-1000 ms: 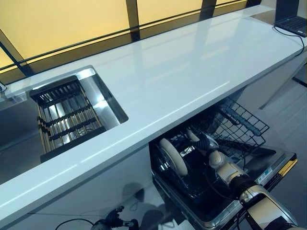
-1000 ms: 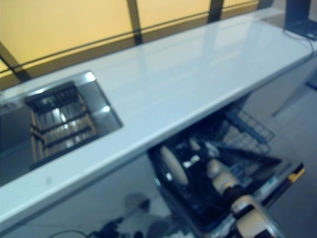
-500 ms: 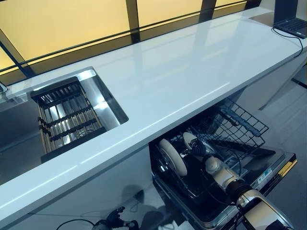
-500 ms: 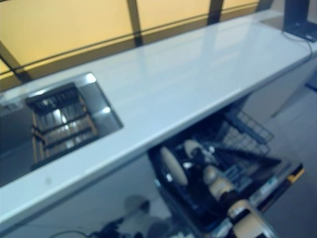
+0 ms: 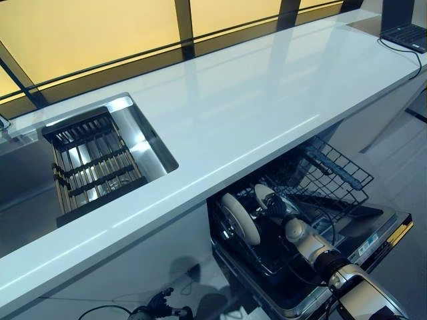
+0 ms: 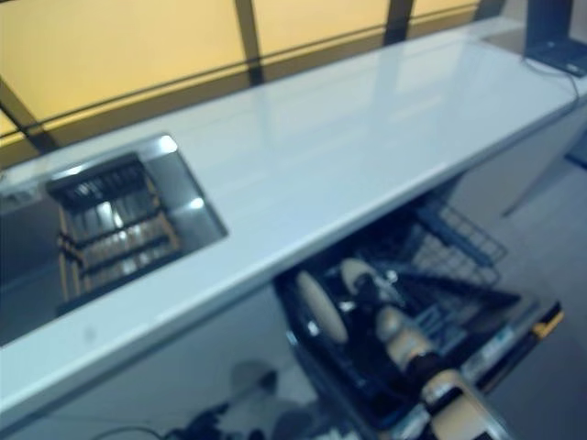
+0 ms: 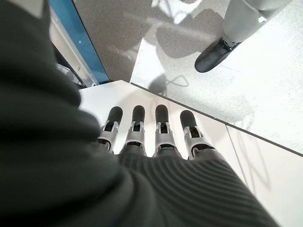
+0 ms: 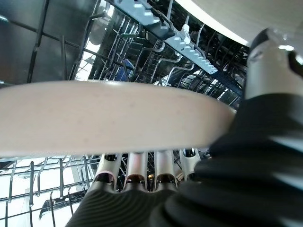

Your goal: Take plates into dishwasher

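Observation:
In the open dishwasher point(image 5: 373, 230) under the counter, a large white plate point(image 5: 240, 219) stands on edge in the lower rack point(image 5: 267, 263). Just right of it a smaller cream plate point(image 5: 264, 195) is upright among the rack's tines, with my right hand point(image 5: 279, 208) shut on it. The right wrist view shows that plate's rim point(image 8: 109, 118) running between the fingers point(image 8: 137, 170) and the thumb point(image 8: 274, 61), with rack wires behind. My left hand point(image 7: 156, 137) appears in its wrist view, fingers straight, holding nothing, low over a white panel and the floor.
A long white counter point(image 5: 253, 100) overhangs the dishwasher. A steel sink point(image 5: 143, 143) with a dark slatted rack point(image 5: 93, 160) sits at its left. A wire basket point(image 5: 333, 175) is pulled out to the right of my hand. A laptop point(image 5: 407, 33) lies at the counter's far right.
My right hand has shifted only slightly in the rack, keeping the small plate beside the large one. Over the last half second it has barely moved.

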